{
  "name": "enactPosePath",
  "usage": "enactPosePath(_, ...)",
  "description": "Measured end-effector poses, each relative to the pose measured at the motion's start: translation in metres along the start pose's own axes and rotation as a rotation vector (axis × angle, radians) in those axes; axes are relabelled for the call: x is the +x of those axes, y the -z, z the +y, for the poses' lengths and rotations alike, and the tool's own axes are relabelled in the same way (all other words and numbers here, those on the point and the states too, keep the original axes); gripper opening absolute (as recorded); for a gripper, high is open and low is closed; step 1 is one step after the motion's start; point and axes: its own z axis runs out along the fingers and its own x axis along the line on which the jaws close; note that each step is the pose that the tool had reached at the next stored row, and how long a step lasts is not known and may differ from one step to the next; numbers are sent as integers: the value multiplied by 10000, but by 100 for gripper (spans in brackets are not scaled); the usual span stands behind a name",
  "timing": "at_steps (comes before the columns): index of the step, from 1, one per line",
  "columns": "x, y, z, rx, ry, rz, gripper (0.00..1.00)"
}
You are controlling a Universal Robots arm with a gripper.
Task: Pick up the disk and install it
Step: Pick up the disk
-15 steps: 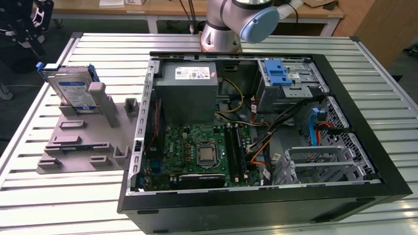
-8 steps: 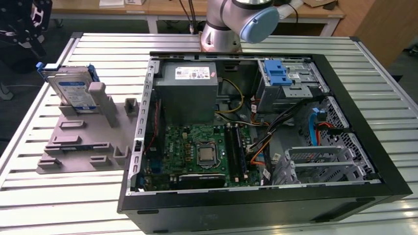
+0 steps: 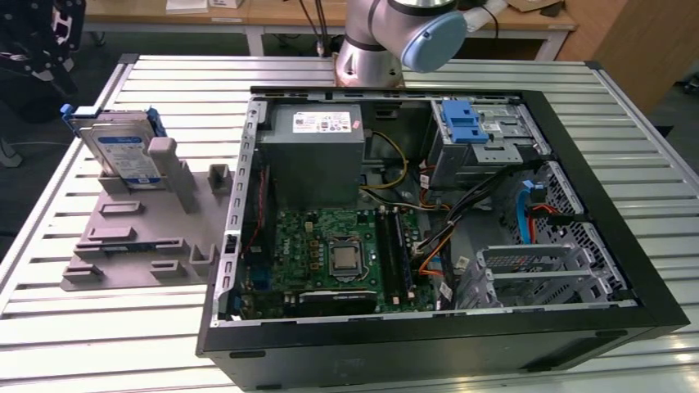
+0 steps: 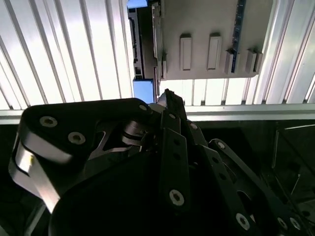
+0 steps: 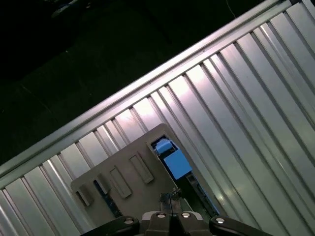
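The disk (image 3: 120, 151) stands on edge in a grey holder (image 3: 142, 237) on the table, at the exterior view's left. It is silver with a blue-and-white label and a blue frame. My gripper (image 3: 44, 65) hangs beyond the table's far left corner, above and behind the disk and apart from it. In the first wrist view the gripper (image 5: 172, 194) looks shut with nothing in it, and the disk's blue frame (image 5: 172, 160) lies just past its tips. In the second wrist view the disk's edge (image 4: 142, 44) appears beyond the gripper (image 4: 167, 96).
An open black computer case (image 3: 611, 270) lies on the slatted metal table (image 3: 120, 327). Inside it are a grey power-supply box (image 3: 317, 155), the motherboard (image 3: 339, 254) and a metal drive bay with a blue latch (image 3: 464, 123). The arm's base (image 3: 372, 49) stands behind the case.
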Motion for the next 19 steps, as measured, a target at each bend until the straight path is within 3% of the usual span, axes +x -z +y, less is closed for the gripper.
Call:
enactPosePath(13, 0, -14, 0, -52, 2285, 88, 11)
enactPosePath(19, -15, -20, 9, -30, 2802, 91, 11)
